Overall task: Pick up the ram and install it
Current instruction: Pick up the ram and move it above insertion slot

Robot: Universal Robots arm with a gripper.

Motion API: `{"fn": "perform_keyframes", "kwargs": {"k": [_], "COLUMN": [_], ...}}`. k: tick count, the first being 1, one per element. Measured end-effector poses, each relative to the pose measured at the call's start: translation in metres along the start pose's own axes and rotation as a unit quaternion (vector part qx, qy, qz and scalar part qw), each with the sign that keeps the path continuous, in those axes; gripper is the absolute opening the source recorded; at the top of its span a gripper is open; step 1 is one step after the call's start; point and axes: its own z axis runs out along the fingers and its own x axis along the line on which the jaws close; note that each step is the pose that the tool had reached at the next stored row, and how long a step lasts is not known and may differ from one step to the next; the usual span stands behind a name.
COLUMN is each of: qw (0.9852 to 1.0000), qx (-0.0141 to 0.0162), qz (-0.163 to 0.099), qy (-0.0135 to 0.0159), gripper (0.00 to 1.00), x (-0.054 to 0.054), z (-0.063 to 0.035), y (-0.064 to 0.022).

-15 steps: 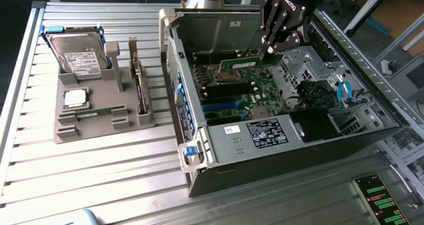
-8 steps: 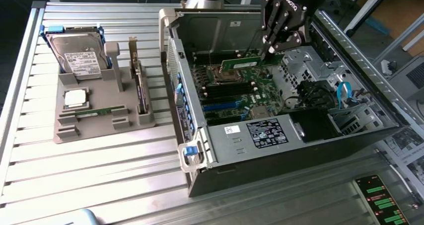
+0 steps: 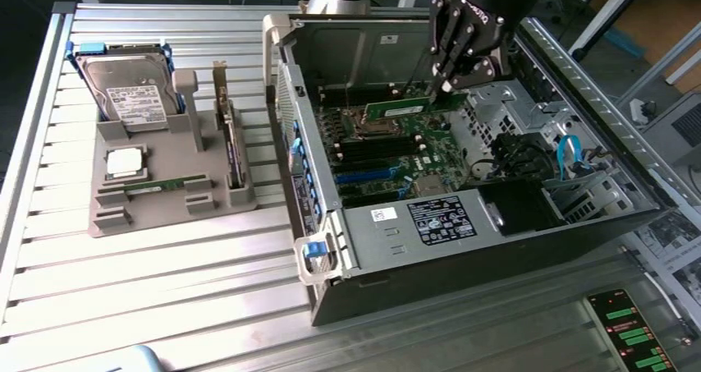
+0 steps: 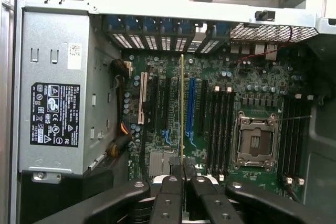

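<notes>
A: Largest first. Slatted metal table (image 3: 164, 257), with an open computer case (image 3: 362, 294) lying on its side across the centre and the exterior view's right.

B: Inside the case?

A: Motherboard (image 3: 383, 163) (image 4: 252, 87) facing up. Grey power supply (image 4: 52, 93) with a black label beside it, at the lower end of the case in the exterior view.

B: And the exterior view's left?

A: Grey holder (image 3: 153, 204) on the table, apart from the case. Hard drive (image 3: 126, 89) upright at its upper end, expansion card (image 3: 228, 138) on edge along the side nearer the case, and a square silver processor chip (image 3: 124, 163) lying flat.

B: Gripper?

A: Gripper (image 3: 445, 87) (image 4: 182, 174) is at upper centre of the exterior view, reaching down into the case. Its fingers are clamped on the ram (image 3: 408, 107) (image 4: 182, 108).

B: Where is the ram?

A: Over the motherboard, near the processor socket (image 3: 367, 126) (image 4: 254, 140). The wrist view shows it edge-on, a thin line running beside the blue slot (image 4: 190, 106). I cannot tell whether its lower edge touches any slot.
</notes>
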Motion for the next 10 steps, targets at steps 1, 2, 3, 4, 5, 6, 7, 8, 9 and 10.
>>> {"fn": "perform_keyframes", "kwargs": {"k": [1, 2, 3, 4, 5, 6, 7, 8, 9, 10], "qw": [1.0000, 1.0000, 1.0000, 1.0000, 1.0000, 1.0000, 1.0000, 1.0000, 1.0000, 1.0000], "qx": [0.0000, 0.0000, 0.0000, 0.0000, 0.0000, 0.0000, 0.0000, 0.0000, 0.0000, 0.0000], "qz": [0.000, 0.000, 0.000, 0.000, 0.000, 0.000, 0.000, 0.000, 0.000, 0.000], "qy": [0.0001, 0.0001, 0.0000, 0.0001, 0.0001, 0.0001, 0.0001, 0.0002, 0.0002, 0.0002], "gripper": [0.12, 0.12, 0.12, 0.12, 0.12, 0.12, 0.12, 0.12, 0.12, 0.12], "x": [0.0000, 0.0000, 0.0000, 0.0000, -0.0001, -0.0001, -0.0001, -0.0001, -0.0001, -0.0001], "z": [0.0014, 0.0029, 0.0045, 0.0059, 0.0075, 0.0087, 0.0093, 0.0093, 0.0093, 0.0093], "y": [0.0000, 0.0000, -0.0001, -0.0001, -0.0001, -0.0001, -0.0001, -0.0001, -0.0001, -0.0001]}}
